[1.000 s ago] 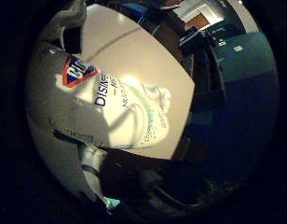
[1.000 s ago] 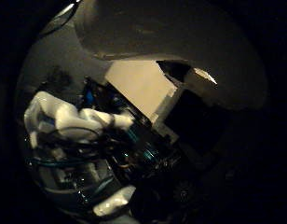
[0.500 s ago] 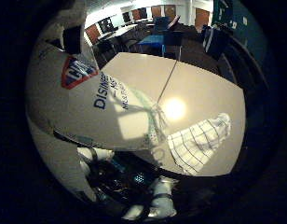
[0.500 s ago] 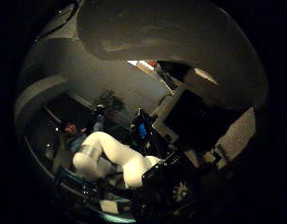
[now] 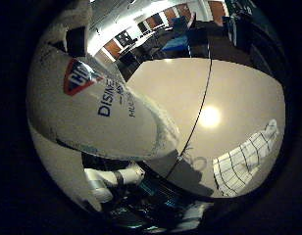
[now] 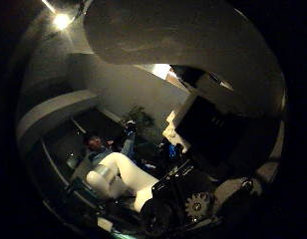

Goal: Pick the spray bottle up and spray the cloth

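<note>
The white spray bottle [image 5: 92, 108] with a red and blue label fills much of the little finger side palm view, close against the palm and held above the table. My hand [image 5: 75, 34] is shut on it; a white and black finger lies over its upper part. The white cloth [image 5: 244, 162] with a dark grid pattern lies flat on the beige table [image 5: 190, 88], away from the bottle. In the thumb side palm view the bottle's pale body [image 6: 173, 40] arches across the picture, with black hand parts [image 6: 208, 115] beside it.
Dark chairs and desks [image 5: 180, 39] stand beyond the table's far edge. A seam [image 5: 202, 98] runs across the tabletop. The white arm [image 6: 119, 179] shows in the thumb side palm view, with a dim room and a ceiling lamp [image 6: 61, 18] behind it.
The camera has swung with the hand. The bottle stays against the palm. The table and cloth now look farther off, and the cloth sits further from the bottle in the picture.
</note>
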